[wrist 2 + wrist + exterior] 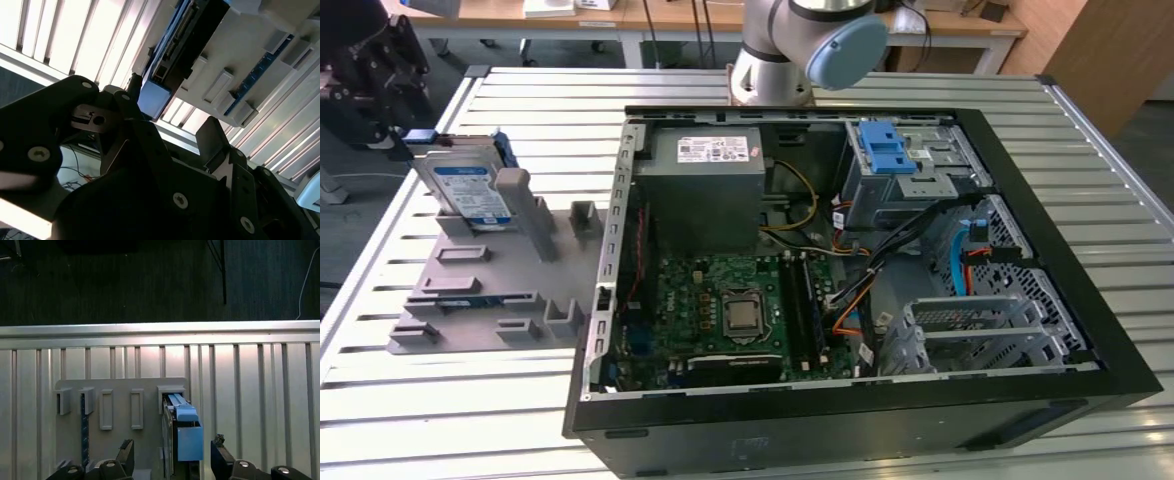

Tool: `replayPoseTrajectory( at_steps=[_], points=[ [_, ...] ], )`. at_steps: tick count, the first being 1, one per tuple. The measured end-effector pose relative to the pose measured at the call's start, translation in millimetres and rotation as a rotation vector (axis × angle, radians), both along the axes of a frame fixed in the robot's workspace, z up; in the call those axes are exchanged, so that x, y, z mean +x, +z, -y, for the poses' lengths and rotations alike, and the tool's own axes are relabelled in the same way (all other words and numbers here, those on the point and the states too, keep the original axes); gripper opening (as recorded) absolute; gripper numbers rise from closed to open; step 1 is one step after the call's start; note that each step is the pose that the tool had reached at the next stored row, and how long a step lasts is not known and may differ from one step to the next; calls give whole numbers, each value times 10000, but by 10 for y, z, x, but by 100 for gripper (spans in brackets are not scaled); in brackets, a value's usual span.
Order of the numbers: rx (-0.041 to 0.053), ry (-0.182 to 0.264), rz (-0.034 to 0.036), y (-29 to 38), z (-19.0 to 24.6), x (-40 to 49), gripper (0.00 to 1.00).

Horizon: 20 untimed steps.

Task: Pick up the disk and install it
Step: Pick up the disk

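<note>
- Approach step; black gripper [172, 442], jaws partly open and empty, flanks upright silver blue-bracketed disk [189, 440] (in grey slotted fixture [120, 390]);
- next move likely needs centred closure.

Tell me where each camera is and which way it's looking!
Exterior view: off the arm, above the table, looking down at the open computer case and the disk standing in its grey holder; the arm shows.
First wrist view: on the arm, looking down past the gripper, open around the disk's edge.
Second wrist view: on the arm, looking past the gripper's dark body toward the disk.
Shared: all three show the disk and holder.
</note>
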<state>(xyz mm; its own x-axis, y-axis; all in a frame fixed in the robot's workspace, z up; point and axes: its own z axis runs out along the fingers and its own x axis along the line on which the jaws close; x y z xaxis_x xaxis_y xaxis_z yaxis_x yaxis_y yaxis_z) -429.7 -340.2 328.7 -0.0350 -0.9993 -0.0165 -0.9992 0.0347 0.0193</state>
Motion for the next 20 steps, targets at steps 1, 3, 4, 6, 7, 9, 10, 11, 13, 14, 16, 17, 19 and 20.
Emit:
replayPoseTrajectory(
  at_steps=[1, 3, 4, 6, 7, 9, 10, 11, 13, 14, 16, 17, 19, 20],
  points=[
    [-1, 22, 26, -13, 0, -2, 70],
    [0, 55, 70, -48, -2, -13, 70],
    [0, 60, 78, -65, -2, -27, 70],
    [2, 60, 93, -103, -18, -43, 70],
    [1, 60, 94, -118, -27, -46, 70],
    [1, 60, 95, -153, -41, -46, 70],
    [1, 60, 94, -169, -47, -47, 70],
    [1, 59, 95, -187, -53, -47, 70],
    [1, 61, 94, -218, -64, -46, 70],
    [1, 60, 94, -231, -67, -46, 70],
    [0, 61, 94, -243, -69, -46, 63],
    [0, 61, 93, -243, -69, -46, 63],
    [0, 60, 92, -243, -70, -47, 56],
    [1, 60, 94, -244, -70, -47, 56]
  ],
)
